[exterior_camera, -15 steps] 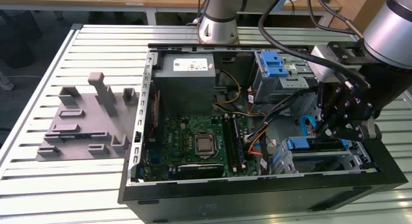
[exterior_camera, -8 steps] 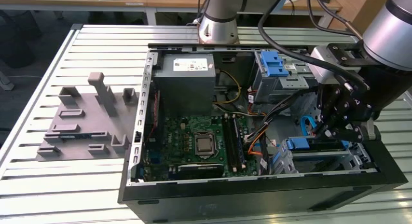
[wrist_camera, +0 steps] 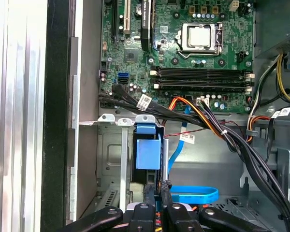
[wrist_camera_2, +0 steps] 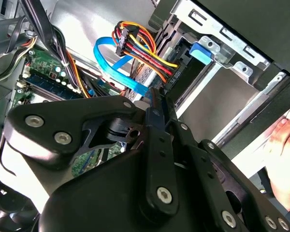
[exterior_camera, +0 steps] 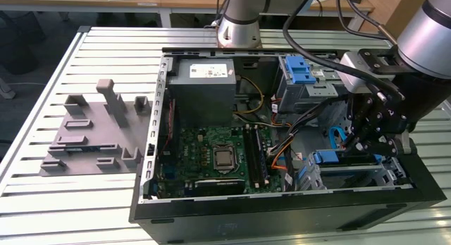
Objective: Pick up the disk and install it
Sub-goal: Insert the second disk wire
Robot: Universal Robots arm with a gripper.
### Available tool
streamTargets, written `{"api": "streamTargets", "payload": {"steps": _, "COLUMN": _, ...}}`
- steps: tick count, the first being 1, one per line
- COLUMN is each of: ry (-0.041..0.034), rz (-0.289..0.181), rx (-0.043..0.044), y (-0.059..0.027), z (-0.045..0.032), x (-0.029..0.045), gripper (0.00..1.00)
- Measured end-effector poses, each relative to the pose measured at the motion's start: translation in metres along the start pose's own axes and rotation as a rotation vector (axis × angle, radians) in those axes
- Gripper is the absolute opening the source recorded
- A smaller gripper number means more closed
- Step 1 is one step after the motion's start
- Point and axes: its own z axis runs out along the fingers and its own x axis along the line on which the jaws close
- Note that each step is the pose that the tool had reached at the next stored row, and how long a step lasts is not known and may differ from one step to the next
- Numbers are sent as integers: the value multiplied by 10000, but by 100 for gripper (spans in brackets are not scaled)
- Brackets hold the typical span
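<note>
Down in the drive cage at the exterior view's right, the flat silver disk with its blue plastic frame [exterior_camera: 343, 159] sits mostly hidden. Black gripper [exterior_camera: 364, 145] hangs right above it, fingers [wrist_camera: 157, 193] clenched together, holding something thin. A person's hand [wrist_camera_2: 286, 162] rests nearby.

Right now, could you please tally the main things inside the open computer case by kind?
Big grey metal power-supply box: 1
Green motherboard circuit board: 1
Flat blue ribbon cable: 1
Blue-framed silver disk: 1
Total: 4
</note>
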Motion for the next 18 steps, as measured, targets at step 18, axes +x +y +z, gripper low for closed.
{"api": "streamTargets", "payload": {"steps": 18, "ry": -32, "rz": -4, "rx": 1, "y": -18, "z": 8, "x": 23, "gripper": 16}}
